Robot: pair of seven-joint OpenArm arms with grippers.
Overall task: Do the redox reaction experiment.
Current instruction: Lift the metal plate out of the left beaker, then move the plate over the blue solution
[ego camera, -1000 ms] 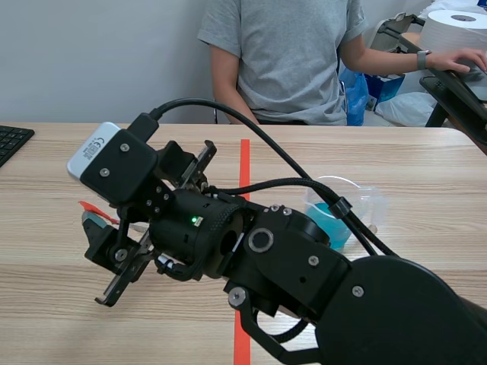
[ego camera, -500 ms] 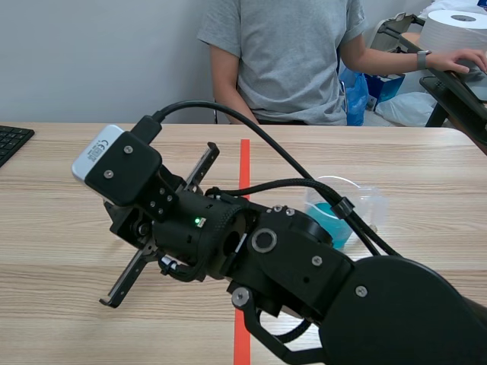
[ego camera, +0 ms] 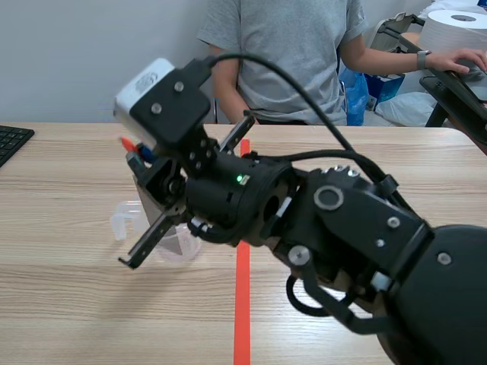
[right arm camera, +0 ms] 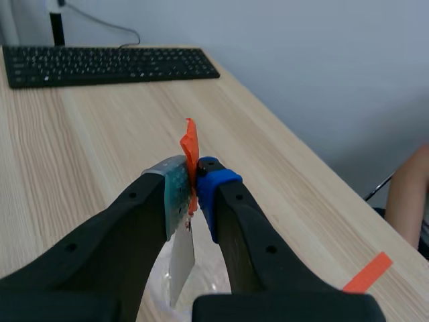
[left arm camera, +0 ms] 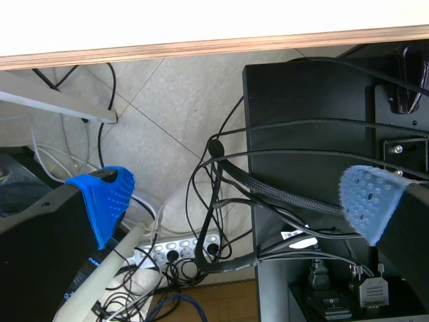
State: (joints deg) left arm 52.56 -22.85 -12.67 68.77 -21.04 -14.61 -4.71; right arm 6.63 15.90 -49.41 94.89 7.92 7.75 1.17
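**Strip** (right arm camera: 179, 258). Thin, flat, pale grey and matte, metal by the look of it. A crumpled orange tab (right arm camera: 190, 144) stands up from its upper end. It is pinched near that end between the pads of the right pincer (right arm camera: 194, 182), which is closed on it with only the strip's thickness between the pads. Its long axis is roughly upright, and it hangs straight down from the pads.

**Beaker** (ego camera: 129, 219). Clear, round and thin-walled, with a pouring lip. It stands on the counter (right arm camera: 80, 147) directly under the right pincer. The strip's free end points into its mouth and looks to be at or just inside the rim. You cannot tell whether the strip touches the bottom, or whether the beaker holds any liquid.

**Relation to note.** The strip is above and the beaker below, on one upright line. In my judgement a straight descent would seat the strip. Sideways drift could catch the rim, and so light a vessel might tip.

**Left pincer** (left arm camera: 238, 201). It is spread wide and holds nothing, and its dotted pads are blue. Ahead of it are only the table's edge, floor (left arm camera: 167, 100), cables (left arm camera: 214, 154), a power strip (left arm camera: 181, 251) and a large black device. The right arm is therefore the nearer one, and the only arm at the beaker.

**Counter.** Pale wood grain, smooth.

**Keyboard** (right arm camera: 107, 64). Black, lying ahead of the right pincer and well apart from it.

**Person** (ego camera: 293, 53). Wears a grey T-shirt and sits across the counter. The one hand that shows is well apart from the beaker.
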